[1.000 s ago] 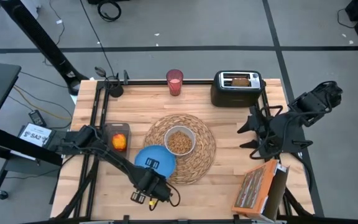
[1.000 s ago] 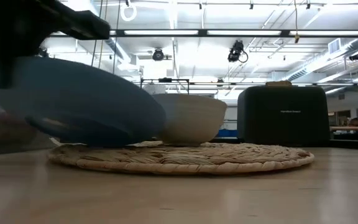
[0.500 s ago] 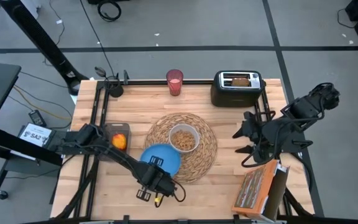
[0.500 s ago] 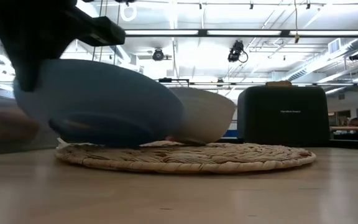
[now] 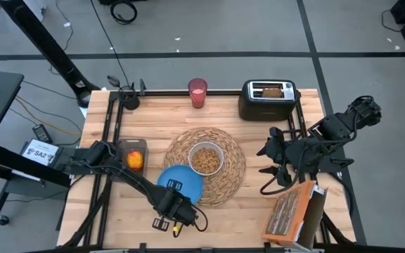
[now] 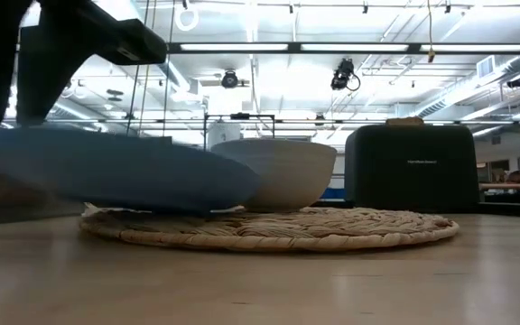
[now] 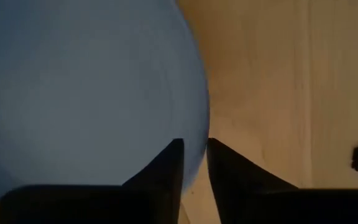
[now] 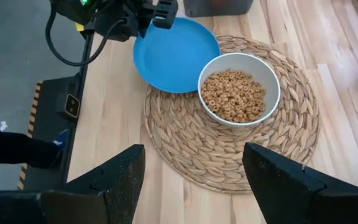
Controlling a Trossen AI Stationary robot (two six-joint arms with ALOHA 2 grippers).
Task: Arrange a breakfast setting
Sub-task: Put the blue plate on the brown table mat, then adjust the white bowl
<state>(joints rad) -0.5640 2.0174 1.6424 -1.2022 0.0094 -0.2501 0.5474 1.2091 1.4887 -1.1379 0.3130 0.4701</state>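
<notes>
The blue plate (image 5: 183, 184) lies nearly flat, its far-right part on the round straw placemat (image 5: 232, 167) and touching the white bowl (image 5: 206, 160) of cereal, its near-left part past the mat's edge. My left gripper (image 7: 195, 165) points down at the plate's near rim, slightly open. My right gripper (image 5: 267, 165) hangs open in the air to the right of the placemat, with nothing between its fingers (image 8: 124, 180). A red apple (image 5: 135, 160) lies on a dark tray on the left. The pink cup (image 5: 197, 93) stands at the far edge. Toast (image 5: 271, 90) sticks up from the toaster. My left gripper comes from above with the plate's near rim (image 7: 197, 146) in the narrow gap between its fingers. One finger (image 7: 169, 165) is over the plate and the other (image 7: 229, 171) is outside it. Whether either finger still touches the rim, I cannot tell.
The black toaster (image 5: 268, 102) stands at the far right. The orange cereal box (image 5: 290, 213) lies at the near right corner, just below my right gripper. Bare wood shows along the near edge and between placemat and toaster.
The plate, tilted steeply a second ago, slid toward the table's right farther onto the placemat, nudged the bowl, then tipped down to lie nearly flat. My right gripper has come down a little and moved toward the placemat.
</notes>
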